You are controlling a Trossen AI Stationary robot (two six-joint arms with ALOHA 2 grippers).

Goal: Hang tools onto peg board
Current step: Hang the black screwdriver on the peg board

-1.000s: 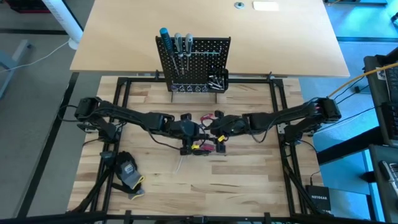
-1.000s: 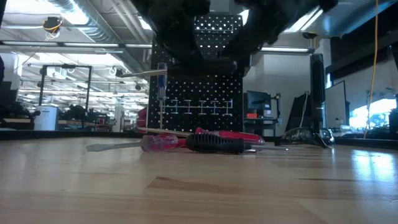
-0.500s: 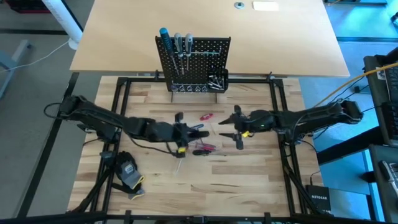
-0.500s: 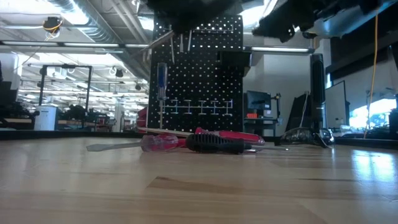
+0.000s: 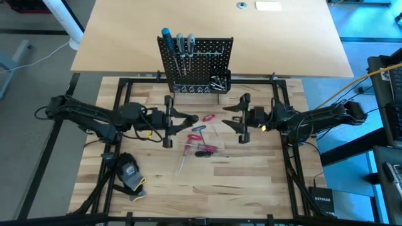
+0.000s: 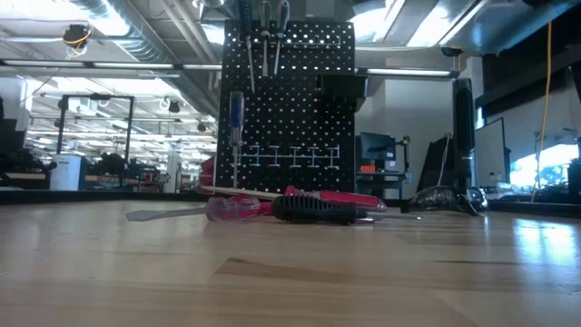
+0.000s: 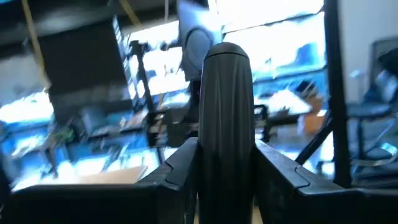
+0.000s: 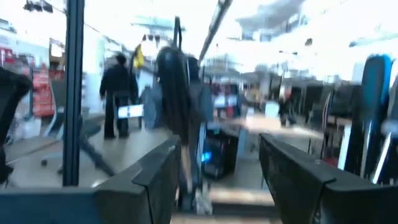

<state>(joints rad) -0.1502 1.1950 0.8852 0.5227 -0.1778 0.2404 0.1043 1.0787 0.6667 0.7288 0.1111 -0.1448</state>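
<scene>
The peg board (image 5: pixel 196 63) stands upright at the table's far middle. Blue- and grey-handled screwdrivers (image 5: pixel 179 43) hang on it, and a small black bin (image 5: pixel 220 80) sits at its lower right. Red-handled tools (image 5: pixel 200 132), a black-handled one (image 6: pixel 313 211) and a clear pink screwdriver (image 6: pixel 231 208) lie on the table between the arms. Left of them, my left gripper (image 5: pixel 188 118) is raised, about level, and shut on a dark-handled tool (image 7: pixel 227 118). To their right, my right gripper (image 5: pixel 227 117) is also raised, open, with nothing held between its fingers (image 8: pixel 155 177). My left gripper pinches the dark handle (image 7: pixel 227 155) between its two fingers, one on each side. The handle's rounded end (image 7: pixel 227 53) sticks out past the fingertips. The fingers are about level and point toward the table's right side. The tool is lifted clear of the table.
A black-and-yellow glove (image 5: pixel 129 174) lies near the front left corner. A dark metal frame (image 5: pixel 125 94) runs round the wooden work surface. A large tan tabletop (image 5: pixel 282 44) lies behind the peg board. The right wrist view shows a person (image 8: pixel 118 93) far off in the room.
Both grippers have risen from over the tools at the table's middle and drawn apart, the left toward the left edge and the right toward the right edge. Each has tipped from pointing down to about level. The left carries its tool along; the tools on the table lie unmoved.
</scene>
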